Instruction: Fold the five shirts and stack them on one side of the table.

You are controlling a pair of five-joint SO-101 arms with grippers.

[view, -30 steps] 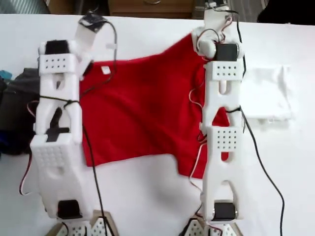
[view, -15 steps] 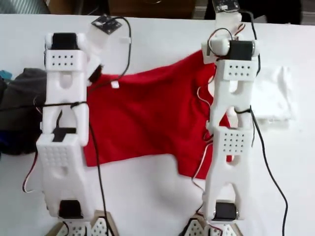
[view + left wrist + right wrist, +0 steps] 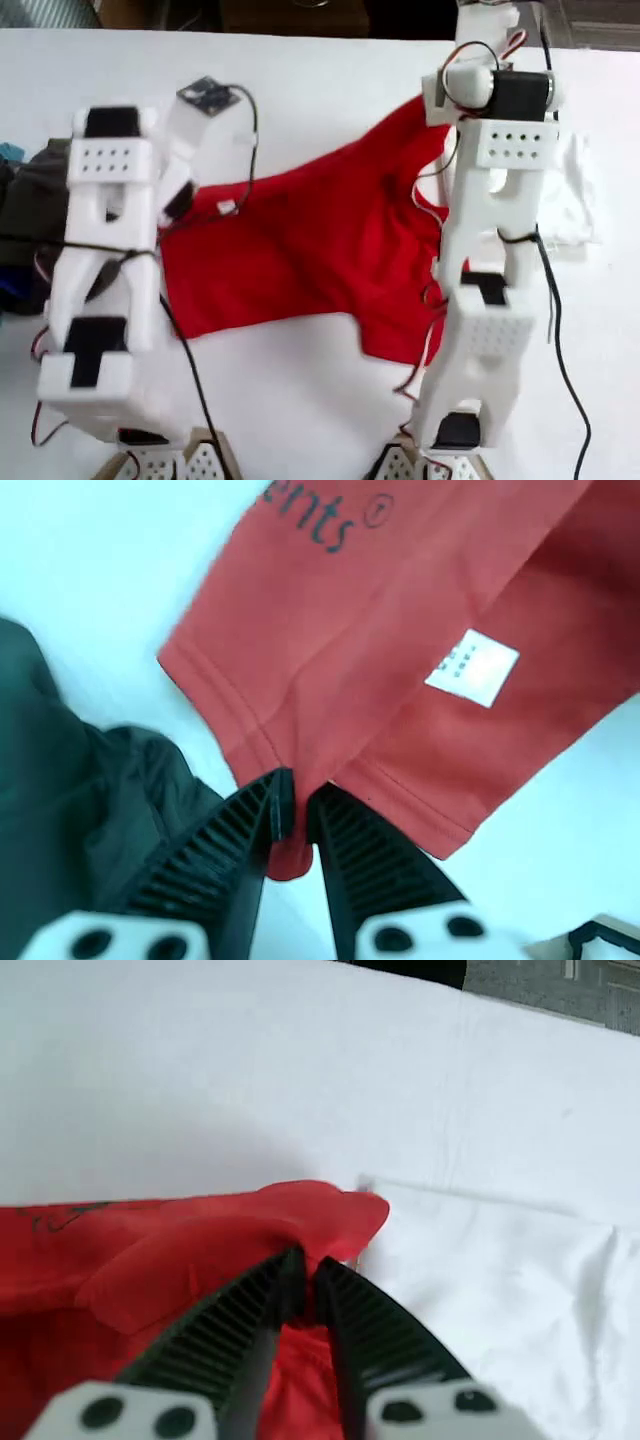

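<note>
Red is the colour of the big cotton T-shirt [image 3: 320, 240] that lies spread out in the middle of the white table [image 3: 320, 70], between the two white robot arms. It is mostly flat, with some soft bumps and wrinkles.

At the left end of the shirt, the left gripper [image 3: 297, 805] has its two black fingers squeezed tight on the hem. A little bit of red cloth is pinched between them. Near this spot, a small white square label [image 3: 472, 667] sits on the shirt. Just beside the hem lies a heap of dark grey clothes [image 3: 60, 780], at the left edge of the table [image 3: 25, 220].

At the far right corner of the shirt, the right gripper [image 3: 305, 1265] is also squeezed tight on the red cloth, which bunches up around its tips. The shirt comes to a point at this corner. Right next to the corner lies a folded white cloth [image 3: 500, 1290], flat on the right side of the table [image 3: 575, 190].
</note>
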